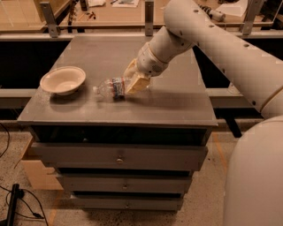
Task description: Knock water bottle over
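Camera view
Gripper [134, 80]: low over the cabinet top [168, 103], near its middle, at the 3 o'clock end of the water bottle [110, 88] and overlapping the bottle's base.
Claw state: apart, cannot tell whether moving or clamped on the bottle; tan end parts meet the bottle's base, grip unclear.
Arm [212, 39]: thick and off-white, entering from 2 o'clock and sloping down toward 8 o'clock to the gripper.
Water bottle: lying on its side on the cabinet top, a little toward 9 o'clock from the middle; long axis running roughly 9 to 3 o'clock.
Cap [95, 90]: white, at the bottle's 9 o'clock end, pointing toward the bowl [63, 79].
Label band [117, 86]: dark, red and blue, wrapped round the bottle just beside the gripper.
Bowl: pale, shallow, upright, at 9 o'clock of the bottle, near it but apart, close to the cabinet top's 9 o'clock edge.
Cabinet top: dark grey, flat, bearing the bowl and the bottle.
Drawers [119, 155]: grey, stacked below the top at 6 o'clock, shut, small knobs in the middle.
Workbench [110, 11]: light wood, beyond the cabinet at 12 o'clock, small items on it too blurred to name.
Cable [17, 203]: black, on the speckled floor at 7 o'clock.
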You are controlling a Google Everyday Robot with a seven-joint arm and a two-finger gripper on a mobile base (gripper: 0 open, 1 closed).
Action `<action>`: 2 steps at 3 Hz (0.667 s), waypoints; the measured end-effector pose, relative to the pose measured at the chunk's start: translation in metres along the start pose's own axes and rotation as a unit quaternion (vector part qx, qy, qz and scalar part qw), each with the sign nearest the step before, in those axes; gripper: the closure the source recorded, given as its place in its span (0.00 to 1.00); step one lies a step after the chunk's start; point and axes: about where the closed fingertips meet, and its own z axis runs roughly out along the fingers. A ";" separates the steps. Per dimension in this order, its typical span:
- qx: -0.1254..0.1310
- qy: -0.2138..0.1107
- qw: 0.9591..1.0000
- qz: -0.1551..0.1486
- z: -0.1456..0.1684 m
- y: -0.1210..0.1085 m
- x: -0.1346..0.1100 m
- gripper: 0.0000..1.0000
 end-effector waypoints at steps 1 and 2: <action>0.000 0.000 1.000 0.000 0.000 0.000 0.000 0.12; 0.012 -0.014 0.999 0.033 -0.008 -0.005 0.001 0.00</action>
